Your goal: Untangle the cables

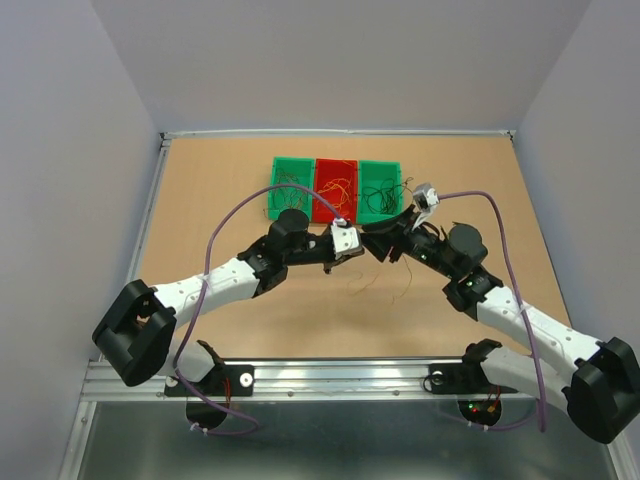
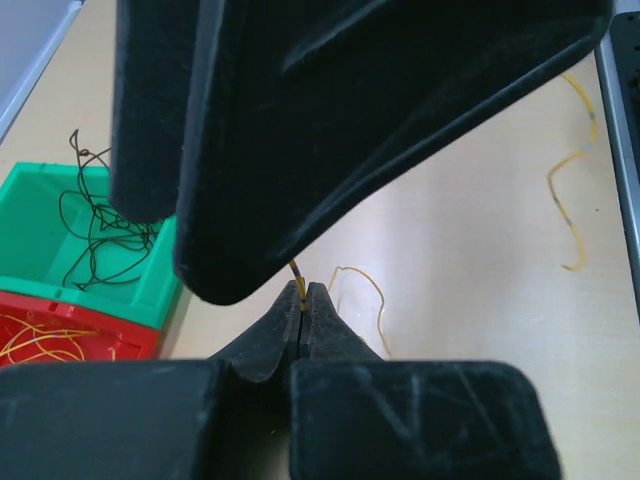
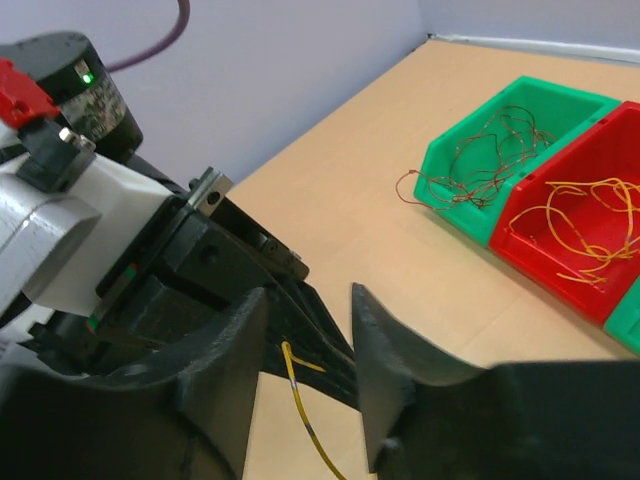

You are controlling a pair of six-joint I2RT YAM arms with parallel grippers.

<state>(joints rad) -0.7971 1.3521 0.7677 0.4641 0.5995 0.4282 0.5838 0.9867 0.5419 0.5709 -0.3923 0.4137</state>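
Separation step in hand: left fingers (image 2: 306, 305) clamped on yellow cable strand (image 2: 301, 287); right fingers (image 3: 378, 345) parted, straddling the same strand just beside them. Next move calls for closing, then a gentle pull apart

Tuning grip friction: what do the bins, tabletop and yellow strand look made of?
Green bin and red bin: moulded plastic by the look, smooth, slight sheen, uniform colour. Tabletop: matte tan board, likely laminate or MDF; no grain shows. Yellow strand: thin wire, probably plastic-insulated; lies in stiff curves.
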